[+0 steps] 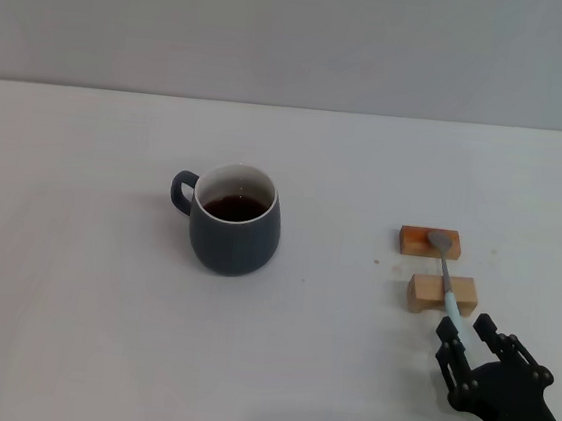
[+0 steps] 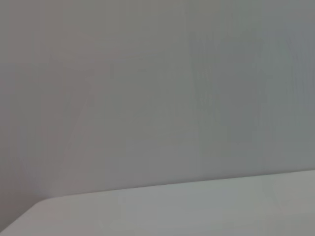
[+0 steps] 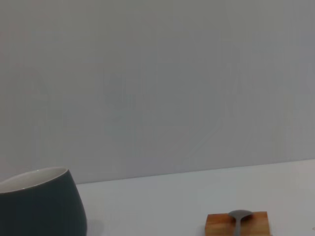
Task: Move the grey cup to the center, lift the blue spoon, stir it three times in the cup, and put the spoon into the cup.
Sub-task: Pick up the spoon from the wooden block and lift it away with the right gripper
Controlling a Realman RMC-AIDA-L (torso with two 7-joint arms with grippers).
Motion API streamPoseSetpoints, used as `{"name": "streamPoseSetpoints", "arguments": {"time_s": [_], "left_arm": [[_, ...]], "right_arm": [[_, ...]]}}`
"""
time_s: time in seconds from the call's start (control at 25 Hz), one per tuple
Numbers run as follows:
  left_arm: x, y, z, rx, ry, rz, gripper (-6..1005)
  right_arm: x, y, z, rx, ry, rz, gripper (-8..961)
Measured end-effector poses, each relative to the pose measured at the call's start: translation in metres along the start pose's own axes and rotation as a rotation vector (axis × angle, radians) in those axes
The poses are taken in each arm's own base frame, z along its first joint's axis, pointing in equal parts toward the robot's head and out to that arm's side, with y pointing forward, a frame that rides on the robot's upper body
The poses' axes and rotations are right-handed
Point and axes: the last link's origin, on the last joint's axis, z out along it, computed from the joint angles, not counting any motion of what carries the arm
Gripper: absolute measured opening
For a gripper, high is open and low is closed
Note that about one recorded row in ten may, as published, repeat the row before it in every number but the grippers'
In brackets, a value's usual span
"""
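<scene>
Across wooden blocks [image 1: 441, 293]: blue spoon [image 1: 446, 276], bowl away; right gripper [image 1: 471, 338] fingers open astride handle.

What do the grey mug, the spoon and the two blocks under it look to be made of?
The rounded slate-grey mug: probably glazed ceramic, with a smooth sheen and white inside. The slim spoon: dull grey metal bowl and neck; the pale blue handle may be plastic. The two small blocks: unpainted wood, tan and orange-brown.
</scene>
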Motion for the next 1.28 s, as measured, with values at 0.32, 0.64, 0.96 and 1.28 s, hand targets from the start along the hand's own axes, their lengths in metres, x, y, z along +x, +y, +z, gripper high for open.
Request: {"name": "streamPoseSetpoints", "arguments": {"time_s": [0.32,0.64,0.96,1.28], "left_arm": [[-0.0008,-0.0002,-0.0020,0.001,-0.003,-0.001,852],[-0.0012,-0.0001,-0.0035,0.002,-0.003,-0.002,852],[-0.0016,-0.0003,-0.0043,0.003,-0.005,-0.002,851],[-0.0016,-0.0003,-0.0043,0.003,-0.005,-0.002,851]], "right_arm": [[0.0005,-0.0018,-0.0008,0.002,0.002,0.020,453],[-0.0003,-0.0013,0.0005,-0.003,0.000,0.018,453],[0.0000,-0.0005,0.0022,-0.010,0.007,0.015,453],[-0.0003,-0.0007,0.0033,-0.013,0.007,0.011,454]]}}
